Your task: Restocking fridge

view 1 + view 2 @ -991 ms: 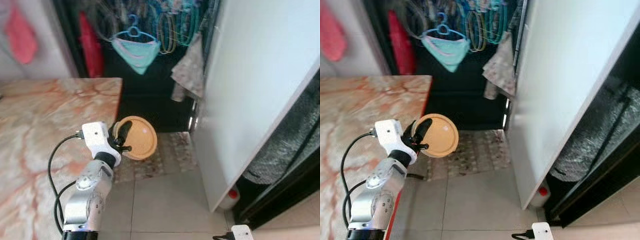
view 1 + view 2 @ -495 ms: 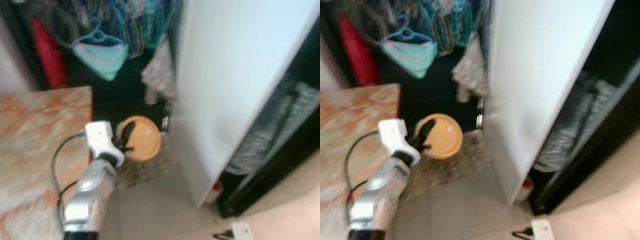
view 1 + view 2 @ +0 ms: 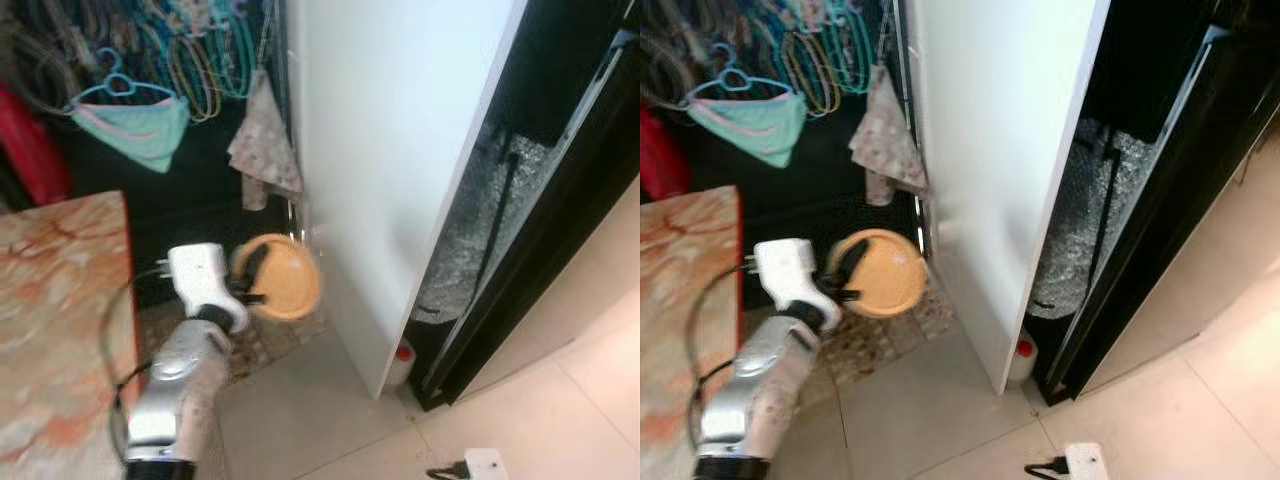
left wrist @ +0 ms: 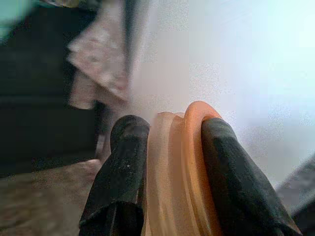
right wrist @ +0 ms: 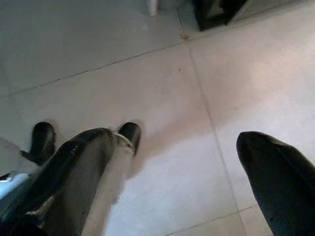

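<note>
My left gripper (image 3: 250, 279) is shut on a round orange lidded container (image 3: 284, 277), held up on edge in front of me. In the left wrist view the two black fingers (image 4: 120, 172) pinch its orange lid and pale tub (image 4: 173, 162) between them. Just right of the container stands a tall white door (image 3: 390, 150). Beyond the door's edge is a dark opening with a silvery padded sheet (image 3: 470, 230). My right gripper (image 5: 197, 162) hangs low and open over the floor tiles, with nothing between its fingers.
A marble countertop (image 3: 50, 300) is at my left. Hangers and cloths (image 3: 135, 125) hang in a dark recess behind it. A patterned mat (image 3: 255, 340) lies on the floor below the container. A red-capped bottle (image 3: 402, 355) stands at the door's foot.
The camera has swung to the right, so the white door and the dark opening now sit mid-picture. The left gripper still holds the container the same way.
</note>
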{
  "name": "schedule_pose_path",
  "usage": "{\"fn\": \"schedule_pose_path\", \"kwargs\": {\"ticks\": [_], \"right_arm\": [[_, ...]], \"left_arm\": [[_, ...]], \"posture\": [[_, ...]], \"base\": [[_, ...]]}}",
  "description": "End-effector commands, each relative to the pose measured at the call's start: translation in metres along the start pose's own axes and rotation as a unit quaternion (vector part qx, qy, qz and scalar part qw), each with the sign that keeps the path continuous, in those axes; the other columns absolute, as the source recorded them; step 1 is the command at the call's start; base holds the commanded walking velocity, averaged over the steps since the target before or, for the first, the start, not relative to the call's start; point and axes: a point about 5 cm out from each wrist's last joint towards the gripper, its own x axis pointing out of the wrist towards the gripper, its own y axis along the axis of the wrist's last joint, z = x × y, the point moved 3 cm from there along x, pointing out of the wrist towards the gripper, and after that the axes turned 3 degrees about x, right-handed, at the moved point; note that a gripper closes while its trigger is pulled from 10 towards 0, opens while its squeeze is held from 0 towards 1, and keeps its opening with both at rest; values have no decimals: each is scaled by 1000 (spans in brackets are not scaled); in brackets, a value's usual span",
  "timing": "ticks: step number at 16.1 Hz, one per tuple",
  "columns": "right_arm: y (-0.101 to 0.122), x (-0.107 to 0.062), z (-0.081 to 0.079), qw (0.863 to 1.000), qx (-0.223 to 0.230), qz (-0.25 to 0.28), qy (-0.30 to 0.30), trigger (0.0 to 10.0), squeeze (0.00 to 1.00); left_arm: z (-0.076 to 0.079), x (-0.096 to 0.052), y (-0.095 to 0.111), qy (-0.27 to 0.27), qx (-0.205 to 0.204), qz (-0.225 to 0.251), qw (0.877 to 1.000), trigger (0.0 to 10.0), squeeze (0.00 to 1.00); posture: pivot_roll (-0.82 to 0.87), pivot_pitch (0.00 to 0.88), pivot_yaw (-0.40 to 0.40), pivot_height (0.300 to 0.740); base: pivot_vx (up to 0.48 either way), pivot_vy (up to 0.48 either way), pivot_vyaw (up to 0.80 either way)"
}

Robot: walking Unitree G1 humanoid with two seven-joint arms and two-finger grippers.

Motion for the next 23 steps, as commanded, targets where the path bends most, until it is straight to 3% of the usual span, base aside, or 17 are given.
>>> {"fn": "schedule_pose_path", "kwargs": {"ticks": [1,15,19,20,23], "right_arm": [[1,0,0,1000,-1,3,0,10000,0],[2,0,1,1000,-1,5,1,10000,0],[2,0,2,1000,-3,5,0,10000,0],[2,0,3,1000,-4,4,-1,10000,0],[1,-1,5,1000,-9,3,-3,10000,0]], "left_arm": [[0,0,3,4,8,8,1000,10000,0],[-13,-4,-1,16,23,-4,1000,10000,0],[-53,-10,-29,61,40,-89,993,10000,0],[-76,-18,-43,96,46,-118,987,10000,0],[-112,-37,-79,157,6,-175,972,10000,0]], "posture": [[95,0,36,740],[95,0,33,740],[98,0,27,740],[97,0,24,740],[107,0,8,740]], "base": [[0,-244,0],[0,-249,0],[0,0,0],[0,0,0],[0,0,0]]}}
